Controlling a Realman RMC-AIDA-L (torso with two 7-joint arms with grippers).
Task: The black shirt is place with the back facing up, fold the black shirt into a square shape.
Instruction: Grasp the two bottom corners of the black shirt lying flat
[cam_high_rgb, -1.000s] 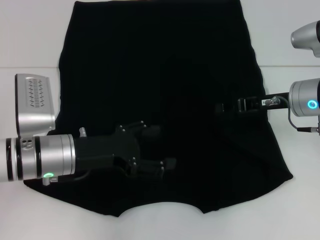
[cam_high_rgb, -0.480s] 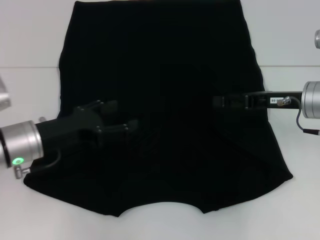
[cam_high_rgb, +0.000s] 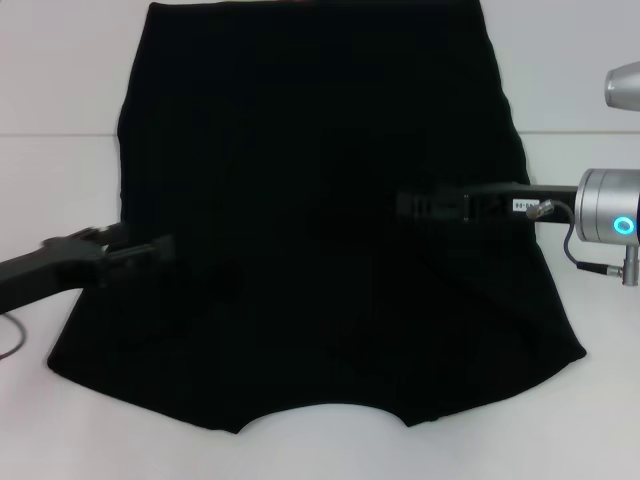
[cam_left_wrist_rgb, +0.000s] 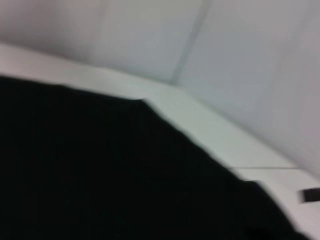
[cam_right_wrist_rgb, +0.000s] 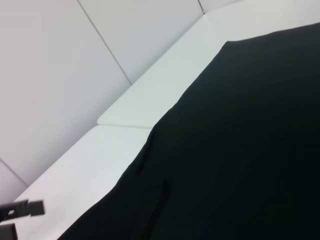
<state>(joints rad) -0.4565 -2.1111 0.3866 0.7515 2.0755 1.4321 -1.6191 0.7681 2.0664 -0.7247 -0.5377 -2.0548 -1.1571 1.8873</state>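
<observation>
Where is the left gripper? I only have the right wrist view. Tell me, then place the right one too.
Observer: In the head view, the left gripper is over the left edge of the black shirt.
Operator: Now the right gripper.
Observer: The right gripper reaches in from the right side, over the shirt just right of its middle.
Operator: Report how the shirt lies.
Observer: It is spread flat on the white table, plain side up, with no print showing.

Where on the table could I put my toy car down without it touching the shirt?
The big soft black shirt covers most of the white table. Bare strips lie beside its left and right edges and along its near edge. The middle is crowded: the black left gripper and the right gripper reach over the shirt from either side.
</observation>
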